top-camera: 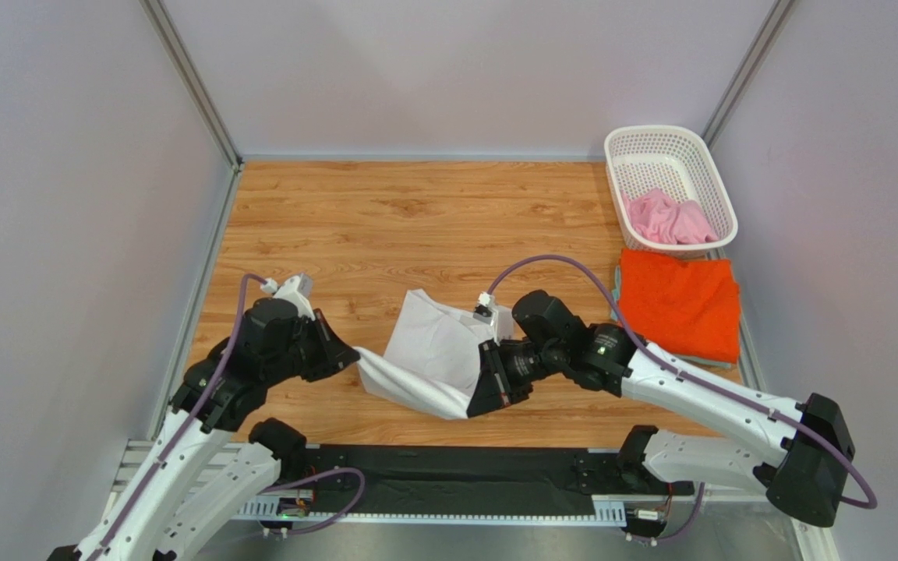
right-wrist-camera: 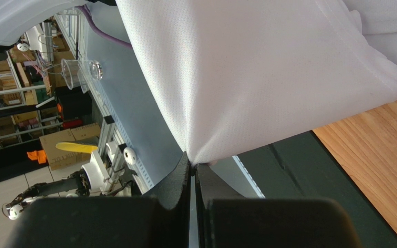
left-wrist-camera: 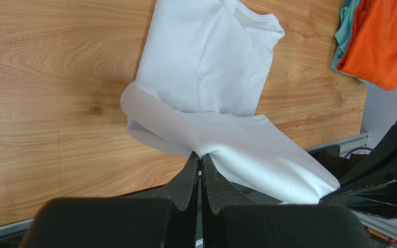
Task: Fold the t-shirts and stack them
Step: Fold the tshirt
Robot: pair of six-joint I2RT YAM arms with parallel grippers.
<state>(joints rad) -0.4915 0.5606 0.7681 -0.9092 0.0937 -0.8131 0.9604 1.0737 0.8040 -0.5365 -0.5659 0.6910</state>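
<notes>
We see the white t-shirt (top-camera: 436, 348) in the middle of the tabletop (top-camera: 419, 222), toward the near edge and between the two arms. Its far part lies flat on the wood, doubled over, and its collar is on the side nearer to the orange t-shirt (top-camera: 679, 306). Its near edge is raised from the wood and stretched like a band between the two pairs of fingers.

The left fingers (left-wrist-camera: 187, 178) are pressed together on the left end of this band. In the left wrist view the cloth comes out right at their tips and runs away to the right, toward the other arm. The right fingers (right-wrist-camera: 181, 173) are also pressed together, and they pinch the right end of the same band. In the right wrist view the cloth spreads upward from their tips like a fan and fills about a third of the picture. This right end hangs over the wood, short of the black strip (top-camera: 465, 473) that runs along the near edge of the tabletop.

The orange t-shirt lies folded at the right side of the tabletop, well apart from the white one. A teal cloth (left-wrist-camera: 343, 36) shows a little from under its edge. Just behind it, in the far right corner, stands the white lattice basket (top-camera: 653, 132). Inside the basket lies the pink t-shirt (top-camera: 670, 219), crumpled in a heap. We cannot tell if the orange t-shirt touches the basket or only lies just beside it
</notes>
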